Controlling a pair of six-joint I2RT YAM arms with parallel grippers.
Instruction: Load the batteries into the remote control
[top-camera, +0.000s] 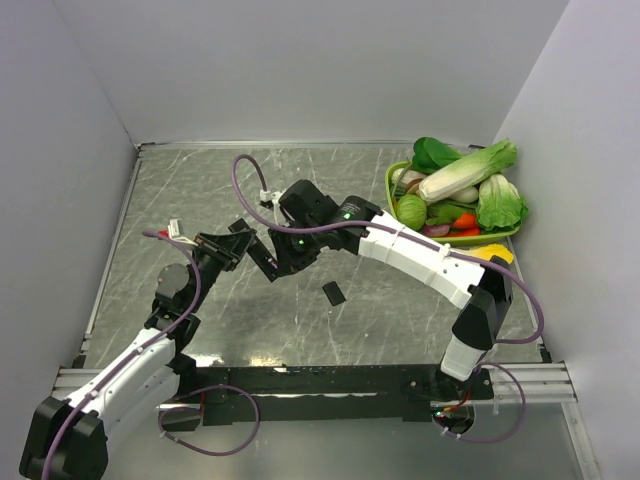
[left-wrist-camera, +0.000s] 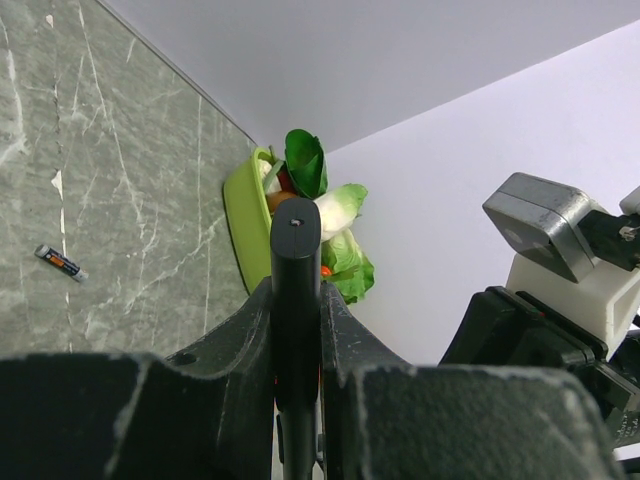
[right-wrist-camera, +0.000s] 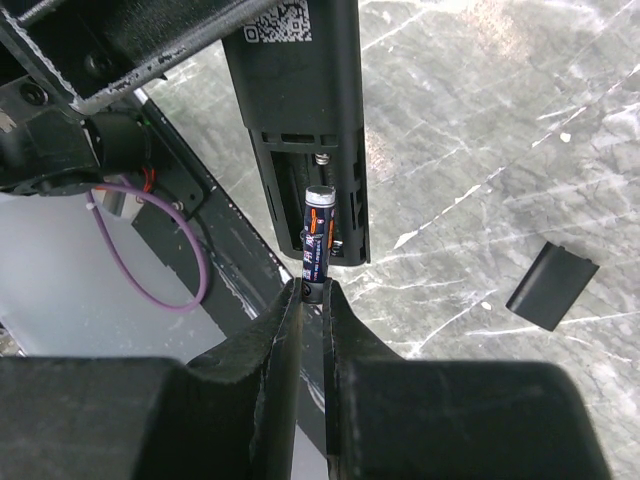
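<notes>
My left gripper (top-camera: 238, 242) (left-wrist-camera: 296, 300) is shut on the remote control (left-wrist-camera: 296, 250), a slim black bar held off the table, seen edge-on in the left wrist view. In the right wrist view the remote (right-wrist-camera: 300, 120) shows its back with the battery compartment open. My right gripper (top-camera: 285, 258) (right-wrist-camera: 312, 295) is shut on the lower end of one battery (right-wrist-camera: 318, 238). The battery's upper end sits at the open compartment. A second battery (left-wrist-camera: 60, 262) lies loose on the table.
The flat black cover piece (top-camera: 333, 292) (right-wrist-camera: 552, 285) lies on the marble table right of the grippers. A green basket (top-camera: 398, 172) (left-wrist-camera: 245, 225) of vegetables stands at the back right by the wall. The two arms are close together mid-table.
</notes>
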